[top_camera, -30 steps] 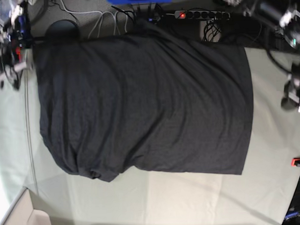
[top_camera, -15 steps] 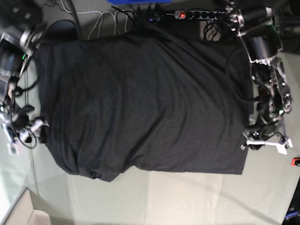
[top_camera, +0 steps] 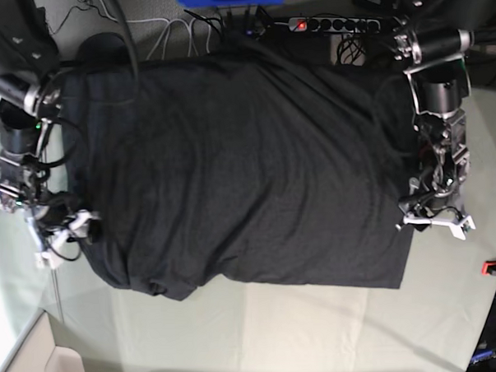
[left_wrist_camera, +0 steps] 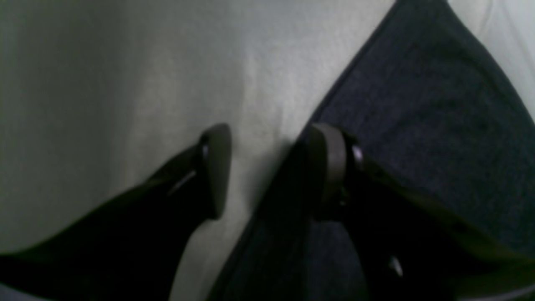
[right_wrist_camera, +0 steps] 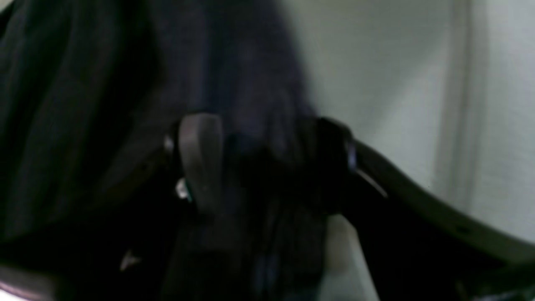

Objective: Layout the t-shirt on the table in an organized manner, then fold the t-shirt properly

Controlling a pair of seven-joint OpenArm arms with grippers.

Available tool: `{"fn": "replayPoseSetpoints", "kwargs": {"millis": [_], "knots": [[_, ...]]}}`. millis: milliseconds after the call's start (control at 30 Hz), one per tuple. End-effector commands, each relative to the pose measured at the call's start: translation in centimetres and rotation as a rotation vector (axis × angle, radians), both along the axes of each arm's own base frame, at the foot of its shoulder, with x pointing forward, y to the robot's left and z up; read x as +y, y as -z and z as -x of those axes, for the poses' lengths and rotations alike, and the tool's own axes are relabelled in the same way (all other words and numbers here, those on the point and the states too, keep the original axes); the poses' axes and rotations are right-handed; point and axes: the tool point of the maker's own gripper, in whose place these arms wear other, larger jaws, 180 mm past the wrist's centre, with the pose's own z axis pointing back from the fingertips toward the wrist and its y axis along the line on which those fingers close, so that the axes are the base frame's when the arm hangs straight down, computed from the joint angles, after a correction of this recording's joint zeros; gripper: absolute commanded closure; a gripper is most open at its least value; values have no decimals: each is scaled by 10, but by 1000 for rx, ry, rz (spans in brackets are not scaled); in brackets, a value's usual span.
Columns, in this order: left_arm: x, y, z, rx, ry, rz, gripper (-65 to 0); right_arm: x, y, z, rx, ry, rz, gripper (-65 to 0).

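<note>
The base view is taken from high overhead, looking straight down, with the whole table (top_camera: 320, 331) and the spread t-shirt (top_camera: 247, 169) taken in from pretty far off. The left wrist view is shot from right behind the left gripper (left_wrist_camera: 267, 167), super close, pointed down at the shirt's edge; in the base view that same spot is found around 3 o'clock (top_camera: 430, 215). The right wrist view is mounted the same way behind the right gripper (right_wrist_camera: 263, 163), and its patch is matched at about 9 o'clock (top_camera: 65, 231) overhead.
</note>
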Motion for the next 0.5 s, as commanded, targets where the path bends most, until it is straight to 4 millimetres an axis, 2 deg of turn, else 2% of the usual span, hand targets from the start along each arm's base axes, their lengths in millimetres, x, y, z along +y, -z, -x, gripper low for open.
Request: {"fn": "replayPoseSetpoints", "kwargs": {"millis": [0, 67, 133, 167, 300, 333, 400, 467], "knots": [[4, -10, -11, -18, -3, -6, -294, -11, -18, -13, -54, 5, 15, -312], [3, -3, -7, 2, -6, 5, -294, -9, -10, -5, -34, -2, 15, -207], [2, -1, -6, 6, -9, 11, -294, -4, -7, -3, -30, -6, 10, -35], [2, 1, -5, 12, -9, 13, -294, -4, -4, 0, -22, -7, 12, 0], [2, 0, -6, 10, -7, 8, -294, -10, -9, -1, -32, 0, 26, 0], [2, -1, -6, 9, -6, 6, -293, -13, -8, 5, -34, 0, 40, 0], [3, 1, -5, 12, -9, 9, -293, -24, -19, 12, -73, -5, 102, 0], [4, 0, -5, 9, -12, 10, -293, -32, -30, 29, -117, 4, 166, 0]]}}
